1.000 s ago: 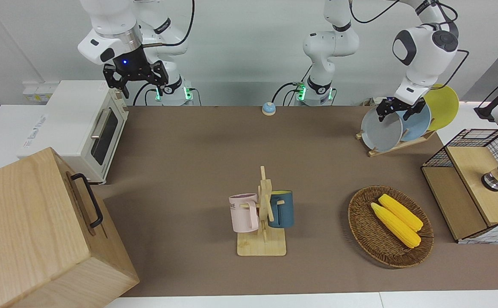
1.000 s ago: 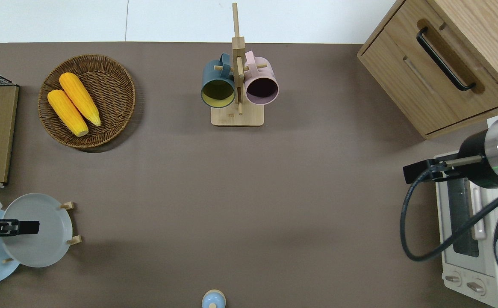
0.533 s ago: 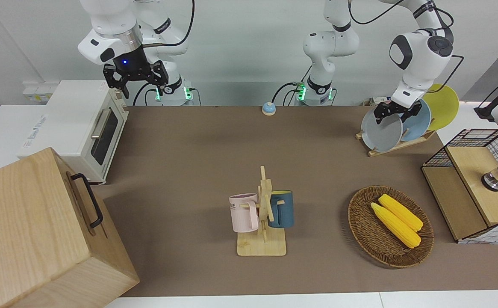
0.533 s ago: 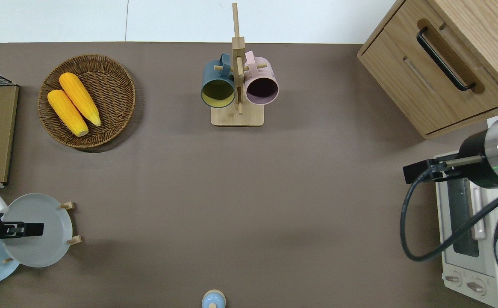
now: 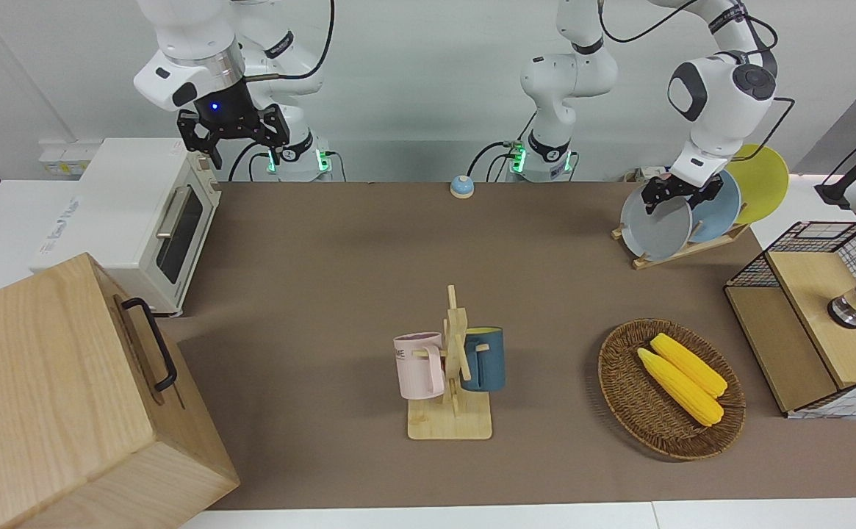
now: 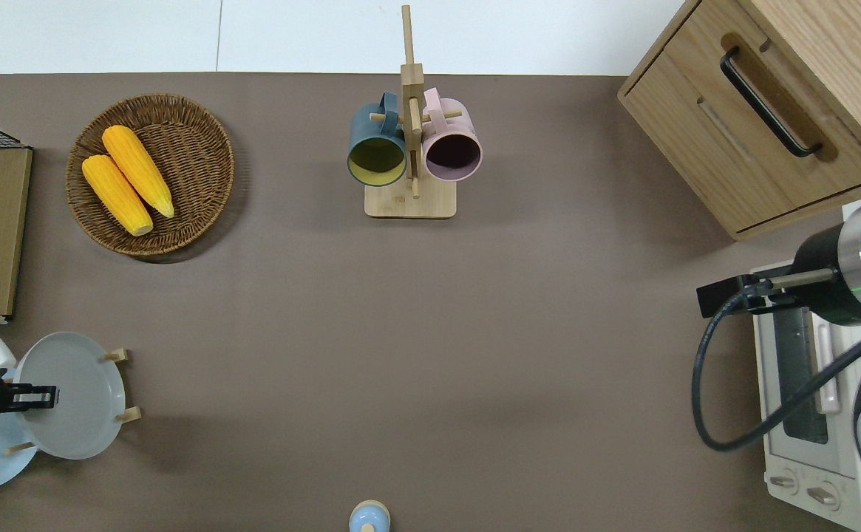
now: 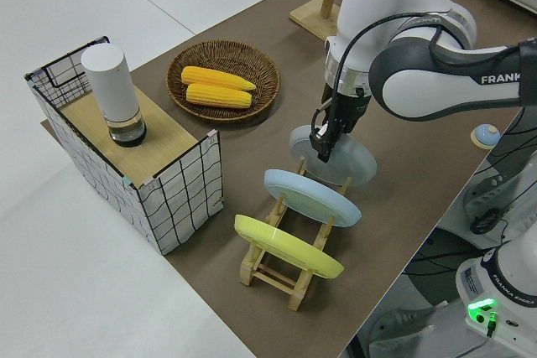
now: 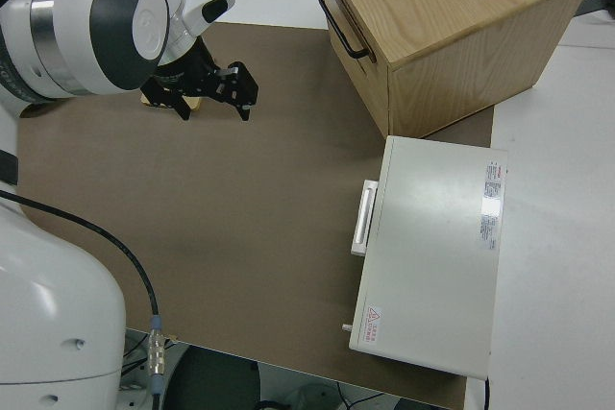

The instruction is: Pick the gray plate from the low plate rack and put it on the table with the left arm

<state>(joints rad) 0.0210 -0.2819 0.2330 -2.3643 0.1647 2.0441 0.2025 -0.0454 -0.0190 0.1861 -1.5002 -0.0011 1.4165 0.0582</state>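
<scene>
Left gripper (image 5: 676, 192) closing on upper rim of gray plate (image 5: 657, 226), which leans tilted in the rack (image 5: 685, 249) at the left arm's table end, beside blue plate (image 5: 718, 215). Right arm parked

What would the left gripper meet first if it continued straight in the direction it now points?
Probably the gray plate: the left gripper points down at its upper rim in the low plate rack, seemingly already touching it.
</scene>
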